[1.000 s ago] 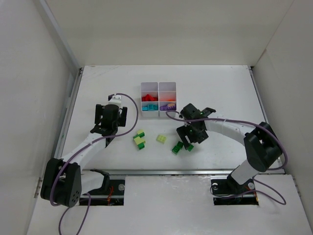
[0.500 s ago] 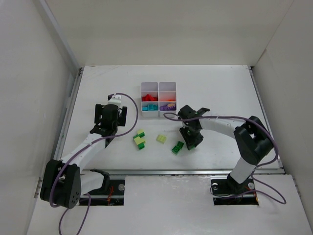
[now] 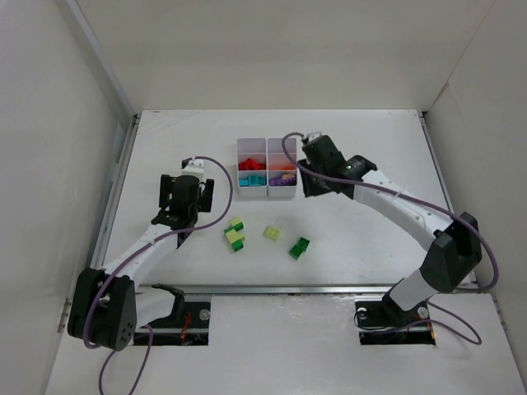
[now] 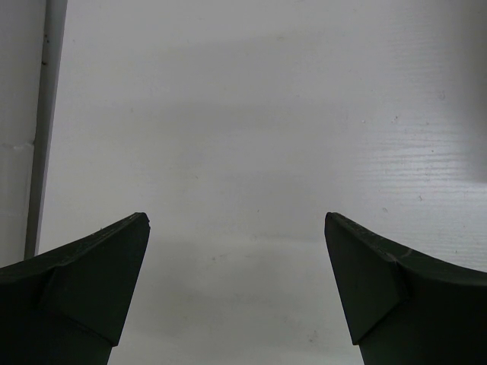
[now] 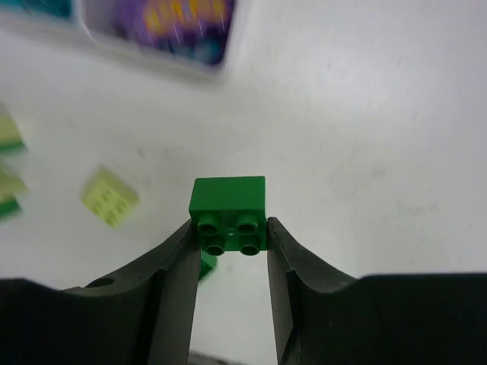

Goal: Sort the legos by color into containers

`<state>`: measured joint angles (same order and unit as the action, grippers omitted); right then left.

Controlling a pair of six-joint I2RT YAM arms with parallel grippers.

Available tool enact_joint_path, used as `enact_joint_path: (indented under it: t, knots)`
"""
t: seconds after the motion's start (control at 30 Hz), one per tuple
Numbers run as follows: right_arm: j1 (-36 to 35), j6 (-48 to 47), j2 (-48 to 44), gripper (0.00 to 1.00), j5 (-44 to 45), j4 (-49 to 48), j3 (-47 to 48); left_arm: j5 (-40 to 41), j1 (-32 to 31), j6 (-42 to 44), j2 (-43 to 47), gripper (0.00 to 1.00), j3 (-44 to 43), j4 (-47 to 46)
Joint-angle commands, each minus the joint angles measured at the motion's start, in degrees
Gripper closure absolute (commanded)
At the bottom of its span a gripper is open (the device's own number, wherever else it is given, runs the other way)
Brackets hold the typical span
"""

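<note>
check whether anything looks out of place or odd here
Nothing stands out. The organiser box sits square, with nothing spilled around it. A loose green brick, a pale yellow brick and a green and yellow-green cluster lie on the table, simply unsorted. The right gripper holds the held green brick straight.

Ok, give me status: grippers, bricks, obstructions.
Left gripper open, empty. Right gripper shut on green brick, near organiser box. Other bricks loose on table. Nothing seen blocking.
</note>
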<state>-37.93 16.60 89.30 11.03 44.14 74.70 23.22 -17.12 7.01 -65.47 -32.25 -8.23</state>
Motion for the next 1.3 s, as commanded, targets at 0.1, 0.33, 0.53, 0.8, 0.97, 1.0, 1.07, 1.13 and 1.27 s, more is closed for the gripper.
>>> enact_joint_path:
  t: [0.1, 0.33, 0.53, 0.8, 0.97, 1.0, 1.07, 1.13, 1.27]
  knots:
    - [-0.2, 2.1, 6.0, 1.00, 9.6, -15.8, 14.8, 0.4, 0.2, 0.1, 1.8, 0.00, 0.5, -2.1]
    - [-0.2, 2.6, 24.2, 1.00, 14.6, -18.1, 35.8, 0.4, 0.2, 0.6, 1.8, 0.00, 0.5, -2.1]
    - [-0.2, 3.2, 30.4, 1.00, 15.3, -18.7, 41.0, 1.6, 0.2, 0.6, 1.8, 0.00, 1.0, -2.1]
    - [-0.2, 4.3, 31.7, 0.69, 14.7, -19.2, 38.6, 1.6, 0.2, 0.6, 1.8, 0.00, 1.6, -2.1]
    - [-0.2, 4.3, 31.7, 0.34, 13.0, -18.0, 38.6, 2.1, 0.2, 0.6, 1.8, 0.00, 1.6, -2.1]
    - [-0.2, 4.3, 31.7, 0.29, 13.0, -17.3, 38.6, 2.1, 0.2, 0.6, 1.8, 0.00, 1.6, -2.1]
    - [-0.2, 4.3, 31.1, 0.27, 13.5, -16.8, 38.6, 2.1, 0.2, 1.2, 1.8, 0.00, 1.6, -2.1]
    - [-0.2, 4.3, 28.5, 0.26, 13.5, -16.8, 37.9, 2.1, 0.2, 1.2, 1.8, 0.00, 1.6, -2.1]
    - [-0.2, -3.6, 20.9, 0.26, 7.6, -17.8, 31.9, 2.1, 0.2, 1.2, 1.8, 0.00, 1.6, -2.1]
